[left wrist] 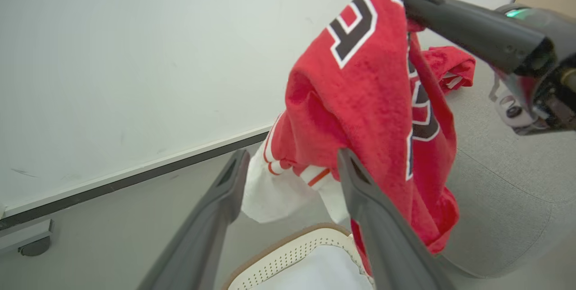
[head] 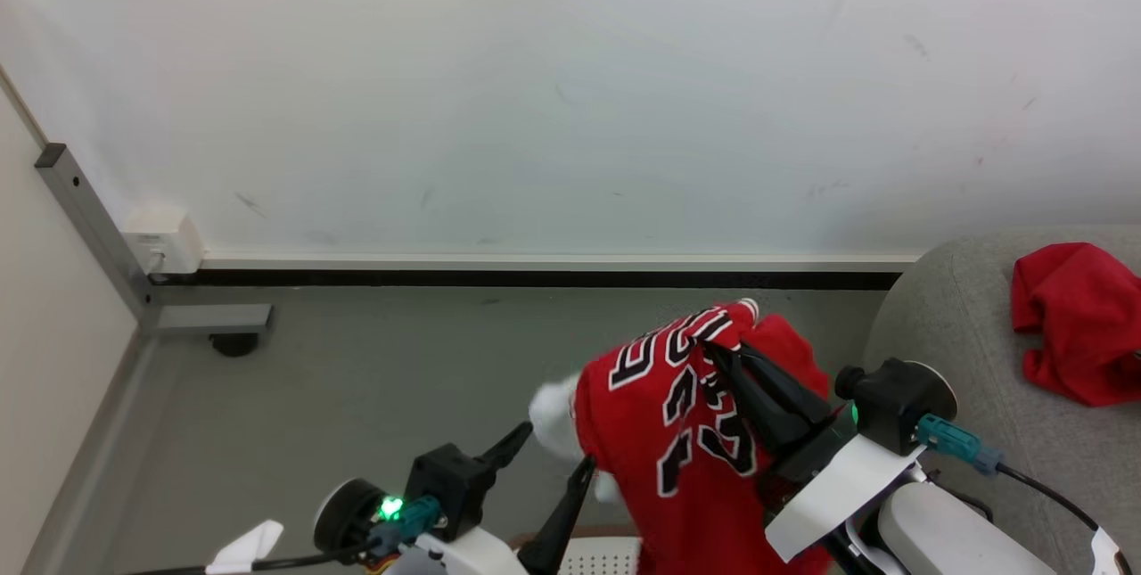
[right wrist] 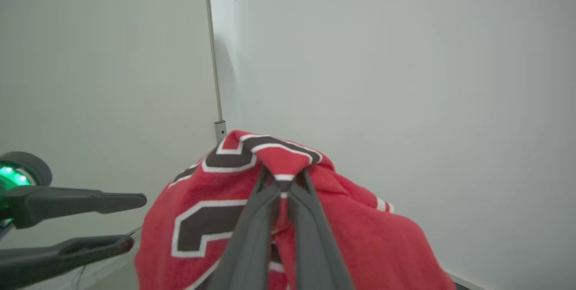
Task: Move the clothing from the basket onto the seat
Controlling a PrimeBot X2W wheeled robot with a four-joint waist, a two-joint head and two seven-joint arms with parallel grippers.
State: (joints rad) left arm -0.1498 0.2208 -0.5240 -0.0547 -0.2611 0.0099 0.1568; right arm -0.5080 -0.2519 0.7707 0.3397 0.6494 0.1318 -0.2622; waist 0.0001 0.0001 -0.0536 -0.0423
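Observation:
My right gripper (head: pixel 713 345) is shut on the top fold of a red garment with dark lettering (head: pixel 677 414), which hangs in the air above the floor. The pinch shows plainly in the right wrist view, where the fingertips (right wrist: pixel 299 180) clamp the fabric (right wrist: pixel 216 218). Its white part (left wrist: pixel 274 191) dangles just beyond my open left gripper (left wrist: pixel 292 166), close to the fingertips (head: pixel 526 434). The basket (left wrist: pixel 292 249), white with a brown rim, sits below with its white lining showing. A second red garment (head: pixel 1079 316) lies on the grey seat (head: pixel 954 343) at the right.
A white wall with a dark baseboard (head: pixel 535 277) closes the far side of the grey floor. A metal post with a flat foot and a caster (head: pixel 214 325) stands at the left corner, beside a white wall box (head: pixel 165 241). My right forearm (head: pixel 945 530) is close to the seat's edge.

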